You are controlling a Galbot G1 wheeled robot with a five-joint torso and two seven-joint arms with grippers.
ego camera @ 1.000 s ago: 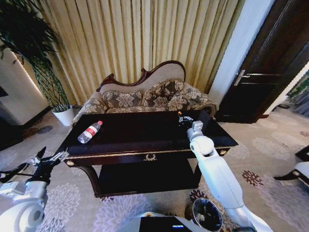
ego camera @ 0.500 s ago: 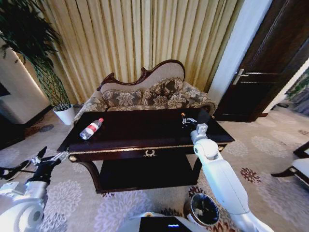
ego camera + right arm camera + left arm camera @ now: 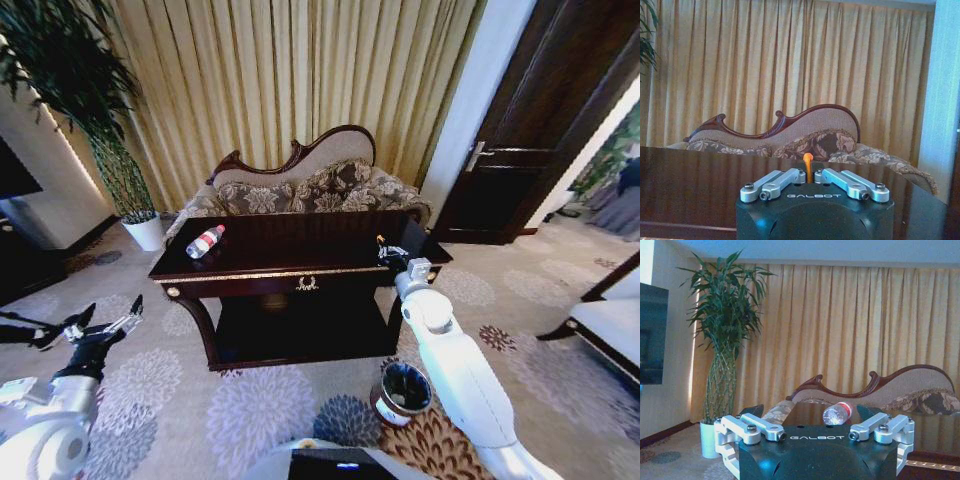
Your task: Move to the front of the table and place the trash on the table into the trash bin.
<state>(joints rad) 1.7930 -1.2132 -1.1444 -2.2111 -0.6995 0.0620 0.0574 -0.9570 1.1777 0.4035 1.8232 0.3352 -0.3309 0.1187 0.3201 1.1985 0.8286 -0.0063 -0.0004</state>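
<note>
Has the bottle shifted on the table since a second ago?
No. The bottle still lies at the table's left end; only the camera moved.

Hotel-style lounge: carved sofa (image 3: 310, 185), gold curtains (image 3: 290, 80), patterned carpet (image 3: 250, 410), potted plant (image 3: 110, 150).

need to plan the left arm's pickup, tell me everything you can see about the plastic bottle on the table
The bottle is clear plastic with a red cap and a red-and-white label around its middle. It lies on its side on the table, near the left end of the dark glossy top and about midway between the front and back edges, cap end pointing back toward the sofa. Nothing but the tabletop touches it. In the left wrist view its clear base faces the left gripper, which is held higher than the tabletop, well short of the table.
</note>
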